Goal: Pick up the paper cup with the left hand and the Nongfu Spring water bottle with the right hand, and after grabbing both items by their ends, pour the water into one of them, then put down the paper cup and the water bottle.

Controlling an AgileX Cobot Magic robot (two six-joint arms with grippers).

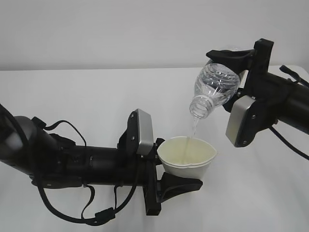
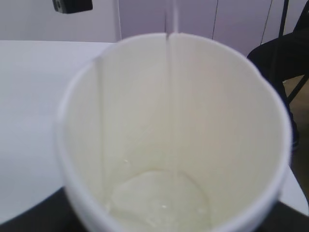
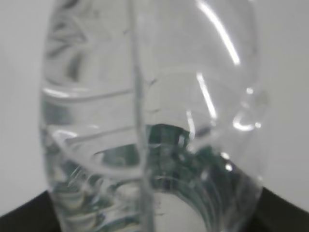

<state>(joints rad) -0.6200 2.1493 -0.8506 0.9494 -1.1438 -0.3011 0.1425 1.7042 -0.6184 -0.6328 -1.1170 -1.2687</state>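
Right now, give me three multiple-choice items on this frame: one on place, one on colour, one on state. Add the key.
1. Where is the mouth of the water bottle?
A. Above the paper cup
B. Below the cup
C. Resting on the table

2. What colour is the inside of the cup?
A. Dark green
B. Pale cream
C. Red

3. What is the state of the water?
A. All sealed in a capped bottle
B. Falling in a thin stream into the cup
C. Spilled across the table

Key:
1 A, the tilted bottle's neck points down over the cup's rim.
2 B, the left wrist view shows a pale cream wall and base.
3 B, a stream runs from the open neck into the cup, with some pooled at the bottom.
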